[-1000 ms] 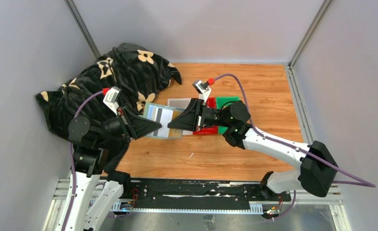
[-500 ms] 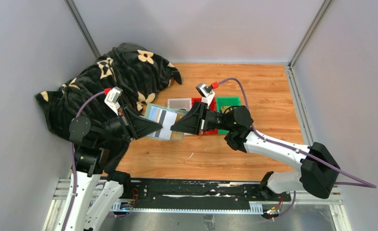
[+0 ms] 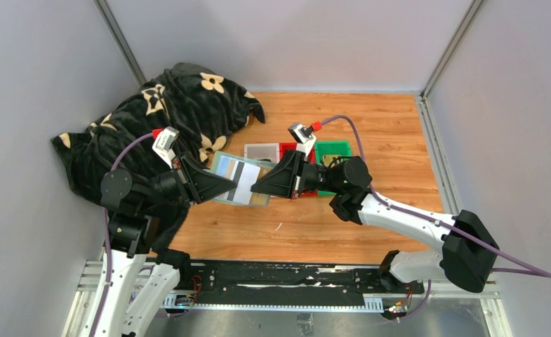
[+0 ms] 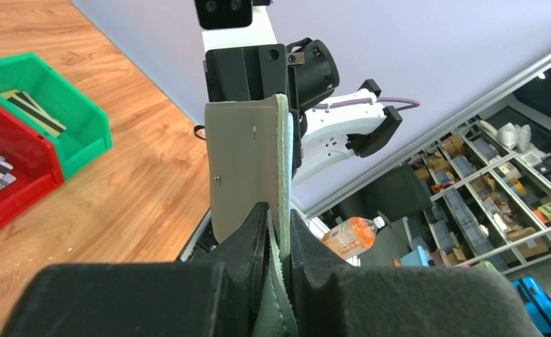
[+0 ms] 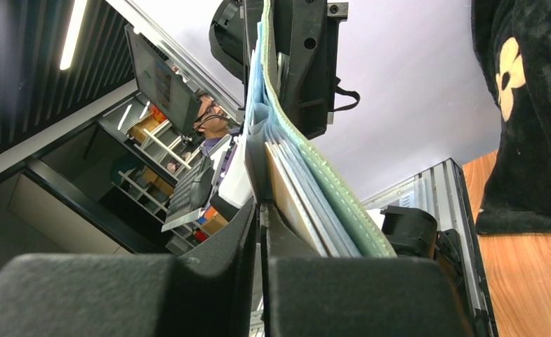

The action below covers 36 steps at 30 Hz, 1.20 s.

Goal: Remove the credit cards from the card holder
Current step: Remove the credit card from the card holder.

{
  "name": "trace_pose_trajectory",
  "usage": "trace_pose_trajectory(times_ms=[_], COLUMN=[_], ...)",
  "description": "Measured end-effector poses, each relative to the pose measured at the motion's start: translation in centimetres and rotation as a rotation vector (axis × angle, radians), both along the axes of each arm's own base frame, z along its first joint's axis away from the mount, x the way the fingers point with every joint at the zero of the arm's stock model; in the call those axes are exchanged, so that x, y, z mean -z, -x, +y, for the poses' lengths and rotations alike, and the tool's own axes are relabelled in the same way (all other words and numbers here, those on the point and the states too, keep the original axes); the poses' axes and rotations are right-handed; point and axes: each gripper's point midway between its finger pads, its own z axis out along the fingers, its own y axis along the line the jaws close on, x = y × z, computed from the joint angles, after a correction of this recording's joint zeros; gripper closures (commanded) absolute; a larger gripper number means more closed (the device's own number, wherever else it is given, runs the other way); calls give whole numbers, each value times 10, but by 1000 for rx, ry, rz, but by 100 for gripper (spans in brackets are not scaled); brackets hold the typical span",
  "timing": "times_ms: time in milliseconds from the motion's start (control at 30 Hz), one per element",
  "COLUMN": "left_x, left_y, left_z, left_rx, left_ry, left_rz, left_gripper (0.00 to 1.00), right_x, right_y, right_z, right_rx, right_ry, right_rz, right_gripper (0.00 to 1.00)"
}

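The card holder (image 3: 222, 166) hangs open above the table, pale teal inside, sage green outside (image 4: 244, 161). My left gripper (image 3: 224, 184) is shut on its left edge; the leather sits pinched between the black fingers (image 4: 278, 219). Black, white and gold credit cards (image 3: 247, 188) stick out of its slots. My right gripper (image 3: 256, 188) meets the holder from the right. Its jaws (image 5: 260, 207) are pressed together on a thin sheet, seemingly one card's edge. A gold card (image 5: 286, 191) and the holder's green edge (image 5: 332, 193) lie just beside the right finger.
A black blanket (image 3: 160, 116) with cream flowers is heaped at the back left. Behind the right gripper stand a white tray (image 3: 262, 150), a red tray (image 3: 288, 147) and a green tray (image 3: 332, 149), each with something flat inside. The grey side walls are close.
The left jaws have closed tighter on the holder. The right gripper has drawn a little to the right, and the white card with the dark stripe has shifted a little with it.
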Motion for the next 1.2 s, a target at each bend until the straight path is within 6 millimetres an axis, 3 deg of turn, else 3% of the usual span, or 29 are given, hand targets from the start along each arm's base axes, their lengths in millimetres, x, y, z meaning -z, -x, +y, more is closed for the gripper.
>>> trace_pose_trajectory(times_ms=[133,233,500,1100,1200], left_x=[0,0,-3,-9,-9], left_y=[0,0,1,3,3], left_z=[0,0,0,1,1], left_rx=[-1,-1,-1,-1,-2], left_ry=[0,1,0,3,3], left_rz=[-1,-2,-13,-30,-30], left_gripper=[100,100,100,100,100], right_x=[-2,-5,-12,-10,-10], right_y=[2,2,1,-2,-2], right_z=[-2,-4,-2,-10,-10], right_rx=[4,7,6,36,35], right_ry=[-2,-7,-11,9,10], right_rz=[-12,-21,-23,-20,-20], right_gripper=[74,73,100,100,83])
